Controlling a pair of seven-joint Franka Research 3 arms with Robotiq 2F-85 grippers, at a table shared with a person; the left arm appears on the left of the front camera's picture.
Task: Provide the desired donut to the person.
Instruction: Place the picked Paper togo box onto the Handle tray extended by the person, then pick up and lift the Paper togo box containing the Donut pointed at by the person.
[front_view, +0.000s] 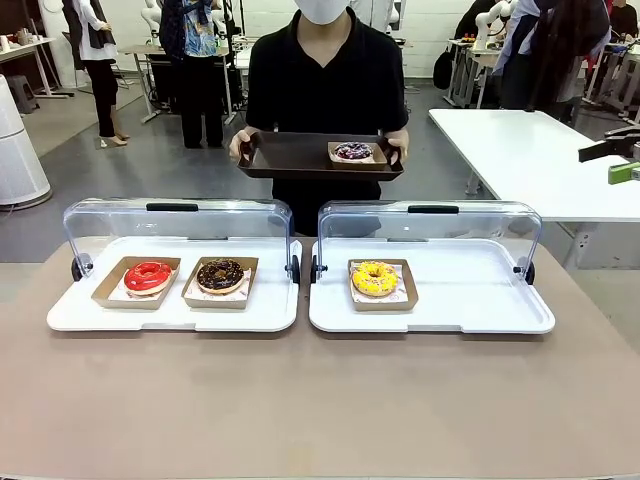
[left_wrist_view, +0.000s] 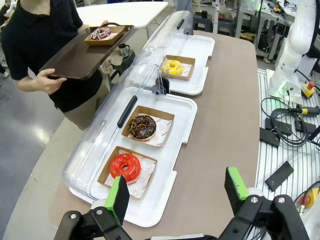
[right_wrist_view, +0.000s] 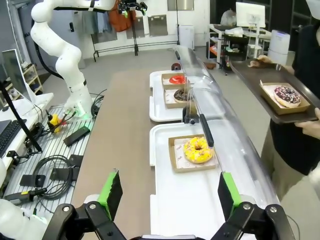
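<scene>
1. While two arms are waiting at its near side, the big brown table (front_view: 320, 410) is holding everything up.
2. The person (front_view: 325, 80) is standing at the far side of the table, facing the robot.
3. Two white trays are sitting side by side on the table, the left tray (front_view: 75, 312) and the right tray (front_view: 480, 300). Each one is wearing a clear lid (front_view: 110, 222) that is standing open at the back.
4. The person is holding a dark tray (front_view: 285, 158) flat in the air behind the white trays. One hand (front_view: 240, 148) is gripping one end and the other hand (front_view: 400, 150) is gripping the other end.
5. The left gripper (left_wrist_view: 177, 185) is hanging high up beyond the left end of the left tray. Its fingers are spread wide and are holding nothing.
6. The right gripper (right_wrist_view: 170, 189) is hanging high up beyond the right end of the right tray. Its fingers are spread wide too, with nothing between them.
7. The red donut (front_view: 148, 276) and the chocolate donut (front_view: 220, 274) are lying next to each other in paper boats on the left tray.
8. The yellow donut (front_view: 374, 278) is lying alone in its paper boat on the right tray.
9. A purple donut (front_view: 353, 151) is lying in a paper boat on the dark tray, close to one of the person's hands.
</scene>
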